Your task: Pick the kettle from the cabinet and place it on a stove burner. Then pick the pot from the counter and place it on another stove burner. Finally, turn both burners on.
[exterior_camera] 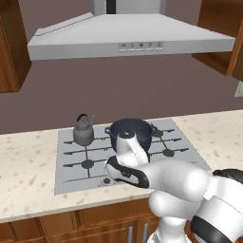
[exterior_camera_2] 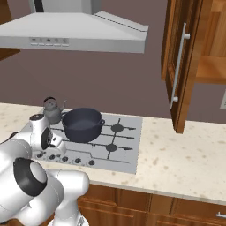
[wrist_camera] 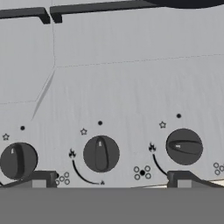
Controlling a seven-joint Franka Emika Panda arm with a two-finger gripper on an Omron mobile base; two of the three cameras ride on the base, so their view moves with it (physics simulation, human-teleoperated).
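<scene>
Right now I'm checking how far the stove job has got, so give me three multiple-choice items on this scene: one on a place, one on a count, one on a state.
1. Where does the kettle stand?
A. On a rear burner of the cooktop, beside the pot
B. On the cabinet shelf
C. On the counter right of the stove

2. How many knobs does the hand view show?
A. One
B. Three
C. Five

3. How does the hand stand?
A. Shut on a knob
B. Shut on the pot
C. Open, over the knob row

Answers:
1 A: both base views show the kettle on the back burner, left of the pot.
2 B: three dark knobs, left knob, middle knob and right knob.
3 C: the two fingertips rise far apart, on either side of the middle knob, gripping nothing.
</scene>
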